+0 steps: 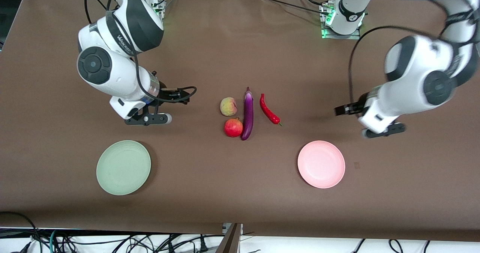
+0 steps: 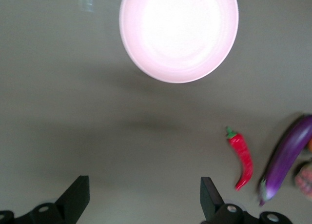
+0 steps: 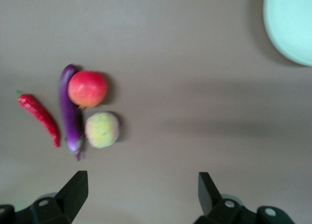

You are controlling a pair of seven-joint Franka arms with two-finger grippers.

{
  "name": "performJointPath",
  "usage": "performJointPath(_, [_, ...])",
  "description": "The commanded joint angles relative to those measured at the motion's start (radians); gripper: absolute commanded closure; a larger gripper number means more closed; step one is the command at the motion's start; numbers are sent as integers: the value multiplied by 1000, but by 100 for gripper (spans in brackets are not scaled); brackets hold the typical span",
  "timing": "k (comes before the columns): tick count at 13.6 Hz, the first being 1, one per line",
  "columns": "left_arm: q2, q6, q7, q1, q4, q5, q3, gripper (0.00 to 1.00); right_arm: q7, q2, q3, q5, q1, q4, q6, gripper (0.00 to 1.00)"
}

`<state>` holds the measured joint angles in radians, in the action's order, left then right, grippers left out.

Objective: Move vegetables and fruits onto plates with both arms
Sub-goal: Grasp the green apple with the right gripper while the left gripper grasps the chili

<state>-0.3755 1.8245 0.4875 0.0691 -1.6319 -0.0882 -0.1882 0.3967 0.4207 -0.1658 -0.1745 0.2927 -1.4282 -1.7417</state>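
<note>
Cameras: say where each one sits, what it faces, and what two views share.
Front: high across the table, facing both arms, plates and produce.
Left wrist: above the table; open left hand, pink plate, chili.
Right wrist: above the table; open right hand, peach, pomegranate.
Both wrist views share the eggplant.

Peach, pomegranate, eggplant, chili, clustered mid-table

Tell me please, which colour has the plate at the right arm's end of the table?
Pale green: the round ridged plate, shown best in the front view.
</note>
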Motion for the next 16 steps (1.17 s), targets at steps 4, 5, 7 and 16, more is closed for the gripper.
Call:
performJointPath(4, [-175,240,285,142,24,-16,4,0,2,56,6,-53,51,-11,-61,0])
performJointPath(5, [-207,292,330,167,21,-16,3,0,-1,65,6,-53,51,-11,-62,0])
performJointPath(7, [-259,346,470,237,18,-16,4,0,-1,87,6,-53,51,-11,-68,0])
performJointPath(16, [-315,415,511,334,-72,-15,3,30,-2,171,-27,-62,59,-116,-229,0])
